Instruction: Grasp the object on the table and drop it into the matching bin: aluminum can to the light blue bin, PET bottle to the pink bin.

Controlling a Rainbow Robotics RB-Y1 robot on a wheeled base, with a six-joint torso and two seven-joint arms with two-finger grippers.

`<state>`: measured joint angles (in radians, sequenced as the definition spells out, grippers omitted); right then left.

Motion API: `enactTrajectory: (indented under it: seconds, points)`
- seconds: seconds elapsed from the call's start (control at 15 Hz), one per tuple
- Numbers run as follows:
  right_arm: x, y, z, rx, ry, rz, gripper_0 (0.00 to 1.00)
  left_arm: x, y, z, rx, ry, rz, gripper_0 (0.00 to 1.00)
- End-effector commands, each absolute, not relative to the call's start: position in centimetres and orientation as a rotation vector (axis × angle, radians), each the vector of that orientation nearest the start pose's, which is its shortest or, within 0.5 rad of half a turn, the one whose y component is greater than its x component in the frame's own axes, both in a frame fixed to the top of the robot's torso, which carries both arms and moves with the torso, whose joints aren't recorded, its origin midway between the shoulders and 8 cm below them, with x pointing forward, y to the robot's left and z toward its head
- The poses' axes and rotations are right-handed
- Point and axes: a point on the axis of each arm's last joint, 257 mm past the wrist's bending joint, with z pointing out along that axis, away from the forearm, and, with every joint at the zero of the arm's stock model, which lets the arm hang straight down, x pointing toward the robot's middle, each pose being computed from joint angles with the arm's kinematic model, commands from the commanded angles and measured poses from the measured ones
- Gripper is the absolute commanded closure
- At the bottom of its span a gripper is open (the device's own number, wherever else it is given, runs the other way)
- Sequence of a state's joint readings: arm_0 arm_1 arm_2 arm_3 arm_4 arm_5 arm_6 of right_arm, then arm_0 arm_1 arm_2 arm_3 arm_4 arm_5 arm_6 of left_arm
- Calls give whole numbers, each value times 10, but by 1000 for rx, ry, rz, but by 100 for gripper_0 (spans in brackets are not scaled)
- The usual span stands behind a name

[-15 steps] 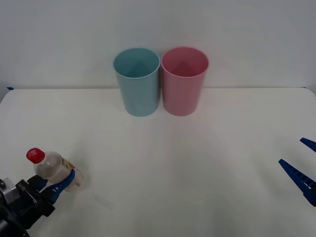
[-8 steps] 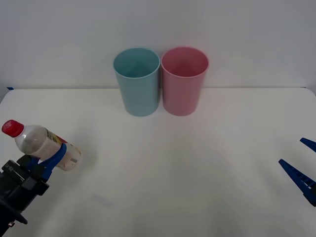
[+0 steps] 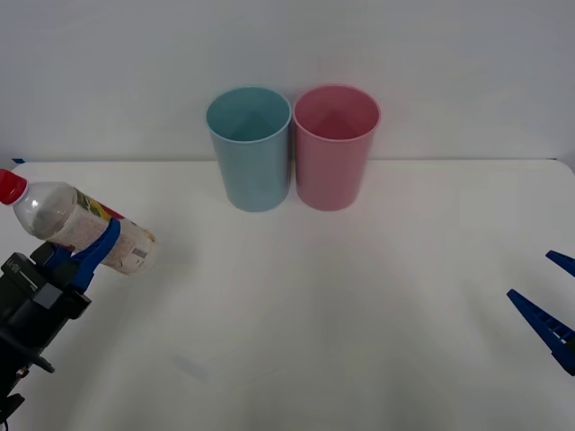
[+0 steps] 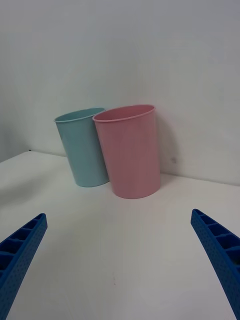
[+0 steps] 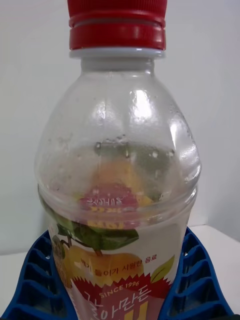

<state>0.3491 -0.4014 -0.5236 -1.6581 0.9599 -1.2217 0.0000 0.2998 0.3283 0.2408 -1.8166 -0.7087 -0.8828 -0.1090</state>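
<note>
While your left gripper (image 3: 88, 247) is clamped on the PET bottle (image 3: 76, 224), bottle hangs tilted above the table (image 3: 314, 314), far left.
Grip sits mid-label for carrying to pink bin (image 3: 335, 148); right gripper (image 3: 552, 296) waits w/ jaws apart.

PET bottle (image 5: 117, 200): base cut off by the frame edge in the left wrist view, label text partly cropped, blue fingers (image 5: 35, 280) hide its lower sides. Front view: red cap (image 3: 7, 185) clipped at the picture's left edge. Right gripper (image 3: 561, 301) runs off the right edge, body unseen. Pink bin (image 4: 131, 150) covers part of the light blue bin (image 4: 82, 147).
</note>
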Motion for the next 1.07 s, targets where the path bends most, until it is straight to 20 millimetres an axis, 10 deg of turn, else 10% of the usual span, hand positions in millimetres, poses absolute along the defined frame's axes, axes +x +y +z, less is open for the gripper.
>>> enactTrajectory:
  seconds: [0.07,0.73,1.07]
  points:
    - [342,-330,-169,-465,1441,567,0,396,235,-74,289,1161,-728,100]
    - [342,-330,-169,-465,1441,567,0,445,186,-10,393,1114,-770,100]
    - [342,-330,-169,-465,1441,567,0,505,125,5,467,1118,-817,99]
